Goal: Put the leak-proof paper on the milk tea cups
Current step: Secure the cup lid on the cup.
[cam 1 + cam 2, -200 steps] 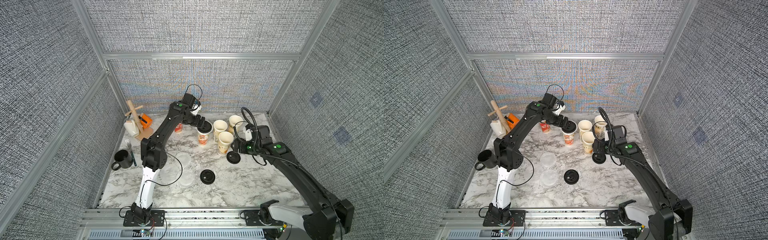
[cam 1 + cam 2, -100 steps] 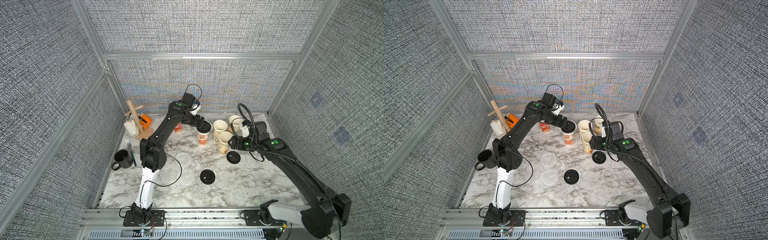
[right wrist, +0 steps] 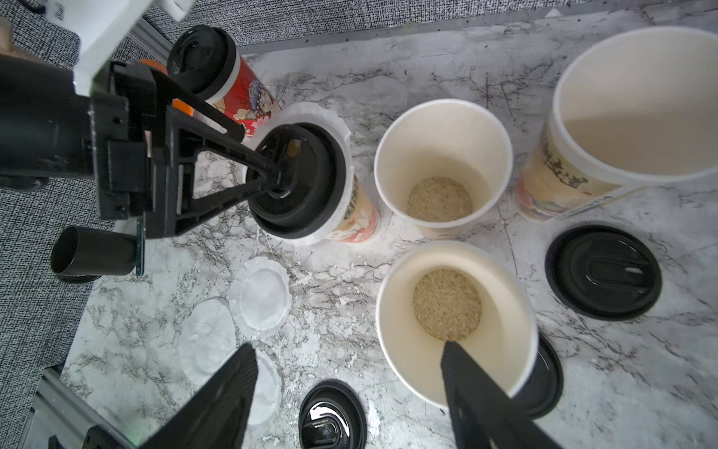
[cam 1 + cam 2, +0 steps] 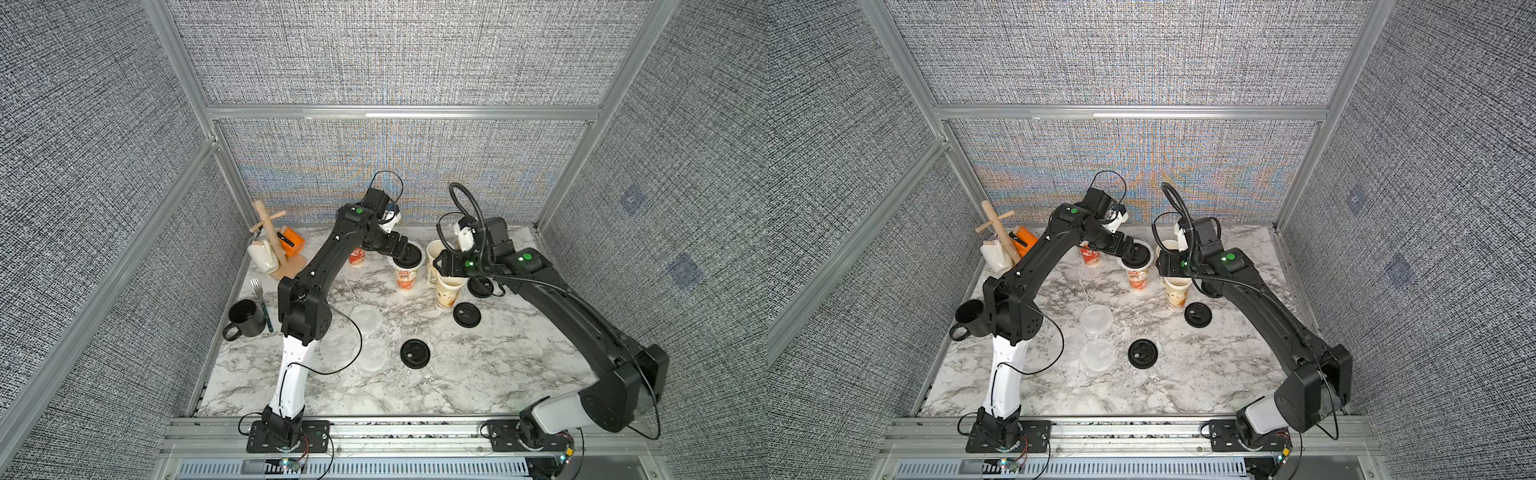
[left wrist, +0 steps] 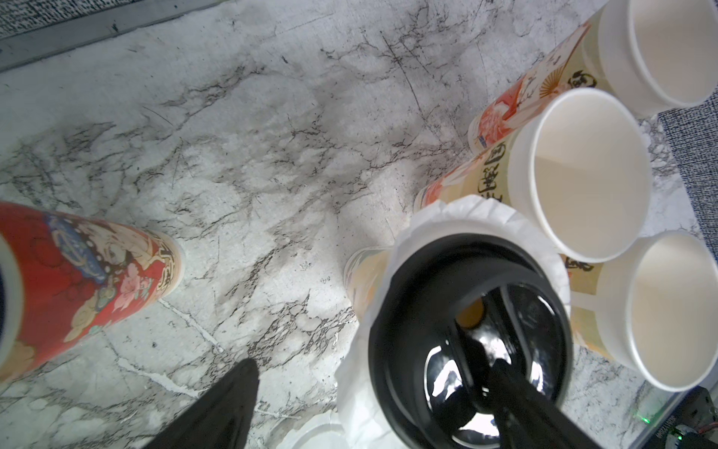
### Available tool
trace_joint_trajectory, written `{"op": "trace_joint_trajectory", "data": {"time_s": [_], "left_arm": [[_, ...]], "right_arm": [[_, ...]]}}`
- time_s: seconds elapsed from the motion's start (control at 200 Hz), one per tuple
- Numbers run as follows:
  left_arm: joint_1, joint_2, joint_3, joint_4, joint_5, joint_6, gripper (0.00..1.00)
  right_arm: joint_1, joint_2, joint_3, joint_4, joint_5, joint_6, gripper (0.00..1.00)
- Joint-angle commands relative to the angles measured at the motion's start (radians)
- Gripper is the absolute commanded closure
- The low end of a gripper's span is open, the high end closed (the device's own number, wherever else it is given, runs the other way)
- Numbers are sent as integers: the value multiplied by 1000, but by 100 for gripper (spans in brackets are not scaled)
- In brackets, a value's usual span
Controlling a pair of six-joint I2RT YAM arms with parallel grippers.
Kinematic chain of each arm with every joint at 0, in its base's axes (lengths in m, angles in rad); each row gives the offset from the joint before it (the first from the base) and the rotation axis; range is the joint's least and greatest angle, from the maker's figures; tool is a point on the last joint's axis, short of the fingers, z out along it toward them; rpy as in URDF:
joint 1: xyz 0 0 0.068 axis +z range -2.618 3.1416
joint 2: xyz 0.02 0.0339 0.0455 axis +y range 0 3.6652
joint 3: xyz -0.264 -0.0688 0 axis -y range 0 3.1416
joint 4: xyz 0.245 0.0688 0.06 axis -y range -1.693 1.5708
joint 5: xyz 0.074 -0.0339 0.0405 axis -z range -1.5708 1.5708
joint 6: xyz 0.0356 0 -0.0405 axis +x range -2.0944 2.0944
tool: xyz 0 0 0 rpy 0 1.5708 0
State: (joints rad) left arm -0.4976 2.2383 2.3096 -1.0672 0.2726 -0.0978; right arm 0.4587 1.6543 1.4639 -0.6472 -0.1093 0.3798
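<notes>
My left gripper [image 5: 373,404] is open; one fingertip [image 3: 277,182] presses into a black lid [image 5: 466,322] on a milk tea cup [image 4: 406,276], with leak-proof paper [image 5: 478,217] frilling out under the lid. A red cup [image 4: 357,257] behind it is lidded too. My right gripper [image 3: 347,392] hangs open over the front beige cup [image 3: 454,322], one finger above its mouth, the other outside. Two more open cups [image 3: 443,163] [image 3: 641,105] stand beside it. Three loose paper discs [image 4: 366,320] [image 4: 338,349] [image 4: 372,355] lie on the marble mid-table.
Three black lids [image 4: 467,314] [image 4: 414,353] [image 4: 480,286] lie around the cups. At the left edge stand a black mug [image 4: 245,318], a fork [image 4: 259,291] and a wooden mug tree [image 4: 270,237] with an orange mug [image 4: 291,243] and a white mug [image 4: 264,257].
My right gripper has swung left from beside the cups to above the front beige cup, and its jaws have narrowed a little. The left arm has stayed on the lid.
</notes>
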Motion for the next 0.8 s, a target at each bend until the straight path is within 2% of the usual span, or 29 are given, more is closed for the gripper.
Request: {"op": "trace_joint_trajectory", "data": {"time_s": [0.0, 0.31, 0.395, 0.535, 0.791], "left_arm": [[0, -5, -16, -21, -9, 17, 7], [1, 2, -26, -26, -19, 18, 8], [1, 4, -25, -44, -27, 19, 7], [0, 12, -30, -68, -34, 26, 8], [1, 2, -71, -51, -30, 24, 9]], "right_arm": [[9, 38, 36, 41, -1, 11, 24], [36, 182, 142, 66, 6, 55, 31], [50, 223, 176, 70, 5, 64, 37], [64, 271, 219, 76, 6, 85, 54], [65, 300, 251, 77, 26, 96, 63]]}}
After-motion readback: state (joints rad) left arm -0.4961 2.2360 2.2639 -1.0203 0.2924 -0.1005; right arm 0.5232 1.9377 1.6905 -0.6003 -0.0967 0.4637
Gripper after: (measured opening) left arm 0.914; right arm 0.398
